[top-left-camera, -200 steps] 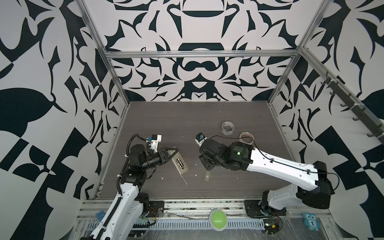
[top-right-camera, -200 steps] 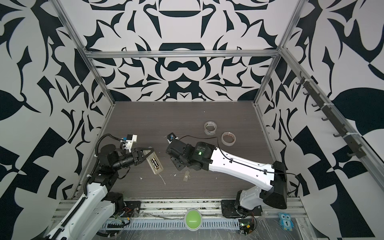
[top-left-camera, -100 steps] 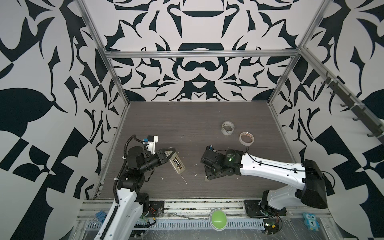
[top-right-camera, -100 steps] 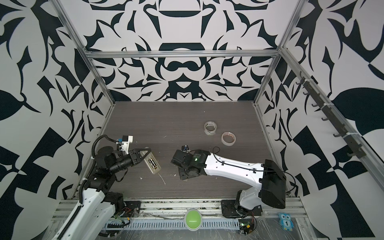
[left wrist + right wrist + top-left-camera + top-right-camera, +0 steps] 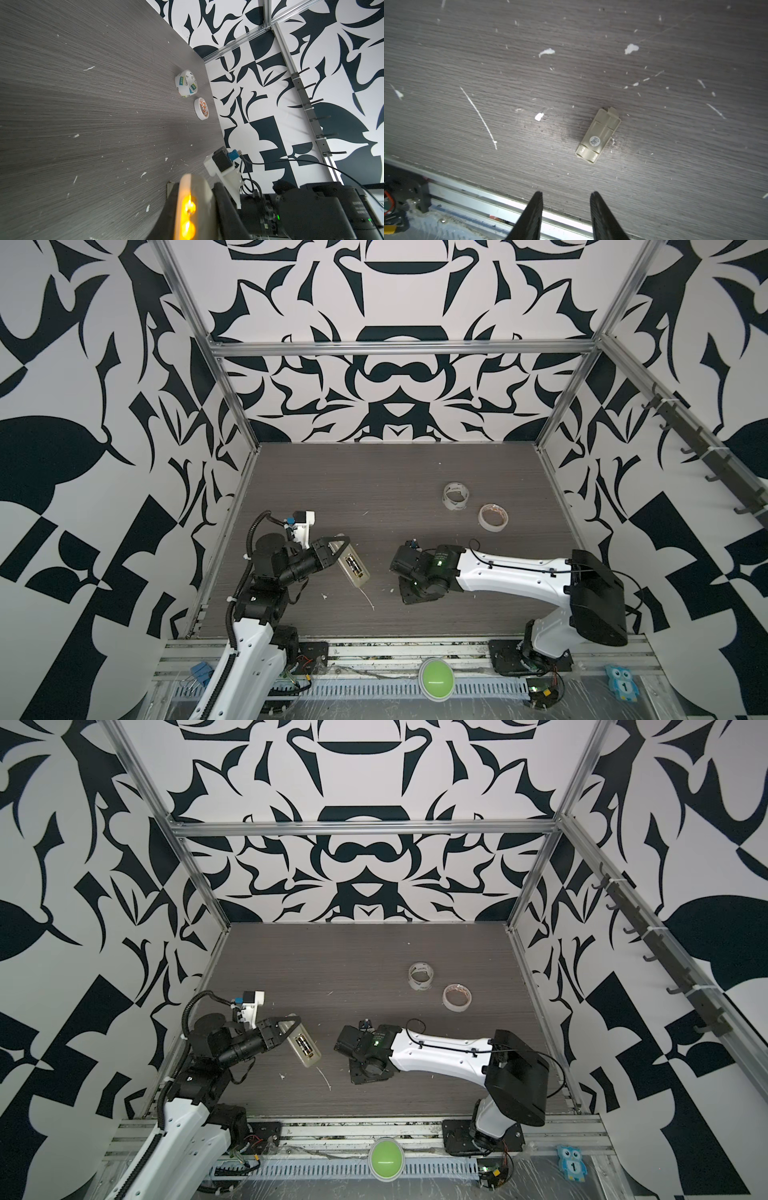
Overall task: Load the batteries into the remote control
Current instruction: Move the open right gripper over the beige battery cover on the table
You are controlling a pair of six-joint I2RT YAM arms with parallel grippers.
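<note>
My left gripper (image 5: 337,546) is shut on one end of the white remote control (image 5: 353,570), which it holds tilted above the table's left side with its back up. In both top views two dark batteries (image 5: 353,563) (image 5: 303,1043) lie side by side in its open compartment. In the left wrist view the remote control (image 5: 194,207) sits edge-on between the black fingers (image 5: 225,216). My right gripper (image 5: 566,195) is open and empty, pointing down at the table near the front edge. A small beige battery cover (image 5: 598,136) lies just beyond its fingertips; my right wrist (image 5: 417,587) hides that cover from above.
Two tape rolls (image 5: 456,496) (image 5: 493,517) stand at the back right of the dark wood table (image 5: 374,489). White flecks and a thin white streak (image 5: 368,599) dot the front. A metal rail (image 5: 500,207) runs along the front edge, with a green button (image 5: 435,673) beyond it.
My right arm has swung down and toward the front edge until its gripper points at the table over the cover, and its jaws have narrowed. The left arm has drawn the remote slightly left.
</note>
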